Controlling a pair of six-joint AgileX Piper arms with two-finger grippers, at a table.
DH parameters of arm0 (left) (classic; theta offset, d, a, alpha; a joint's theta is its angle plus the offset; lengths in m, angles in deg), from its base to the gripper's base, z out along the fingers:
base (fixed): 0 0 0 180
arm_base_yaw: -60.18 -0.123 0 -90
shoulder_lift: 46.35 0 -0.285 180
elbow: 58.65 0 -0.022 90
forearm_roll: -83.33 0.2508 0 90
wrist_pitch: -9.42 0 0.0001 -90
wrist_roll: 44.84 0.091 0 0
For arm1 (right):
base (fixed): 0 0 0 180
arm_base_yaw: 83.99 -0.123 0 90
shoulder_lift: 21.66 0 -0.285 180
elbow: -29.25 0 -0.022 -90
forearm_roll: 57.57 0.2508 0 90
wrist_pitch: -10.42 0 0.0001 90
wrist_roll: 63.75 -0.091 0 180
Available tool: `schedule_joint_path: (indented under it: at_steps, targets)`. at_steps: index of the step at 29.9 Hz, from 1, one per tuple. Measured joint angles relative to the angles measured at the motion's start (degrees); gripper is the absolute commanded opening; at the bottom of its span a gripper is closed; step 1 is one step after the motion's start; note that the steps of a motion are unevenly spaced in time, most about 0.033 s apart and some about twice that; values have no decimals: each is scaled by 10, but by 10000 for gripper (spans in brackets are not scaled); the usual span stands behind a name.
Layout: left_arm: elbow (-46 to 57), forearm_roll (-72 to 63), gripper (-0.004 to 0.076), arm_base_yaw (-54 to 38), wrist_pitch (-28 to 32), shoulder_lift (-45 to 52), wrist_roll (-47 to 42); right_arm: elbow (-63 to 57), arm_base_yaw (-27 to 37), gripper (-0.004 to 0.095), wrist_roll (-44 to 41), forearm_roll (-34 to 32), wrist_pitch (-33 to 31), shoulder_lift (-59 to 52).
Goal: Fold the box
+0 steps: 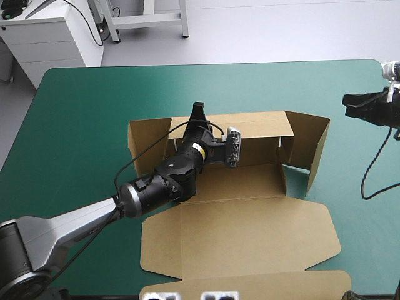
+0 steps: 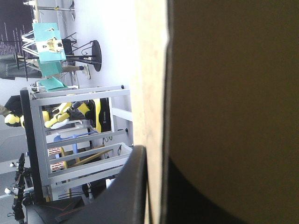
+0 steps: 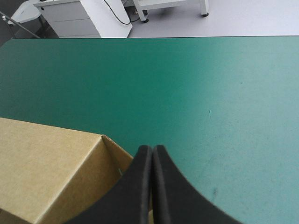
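High view shows the left pincer [image 1: 198, 112] just left of the middle of the frame, clenched on the top edge of the back wall [image 1: 256, 125] of the box [image 1: 250, 182]. Left wrist view shows the brown board squeezed between its black fingers [image 2: 126, 186]. The box sits in the middle of the teal-green tabletop [image 1: 81, 125], with its walls partly up and its lid [image 1: 250, 237] flat at the lower middle. At the upper right, the right pincer [image 1: 353, 103] is pressed closed on nothing and is not touching the box. I think a hard pull could bend or rip the wall. Nothing holds the box down, so it could slide or tip. The thin board could also slip out of the pinch.
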Motion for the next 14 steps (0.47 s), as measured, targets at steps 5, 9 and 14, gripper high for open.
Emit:
schedule_joint_path:
  at_steps: [5, 9, 14]
  targets:
    - [0, 1, -8, 0, 1, 0, 0, 41, -42, -3, -16, -10, -2, 55]
    - [0, 1, -8, 0, 2, 0, 0, 71, -96, -3, -43, -46, 4, 101]
    - [0, 1, -8, 0, 2, 0, 0, 85, -128, -3, -80, -98, 10, 143]
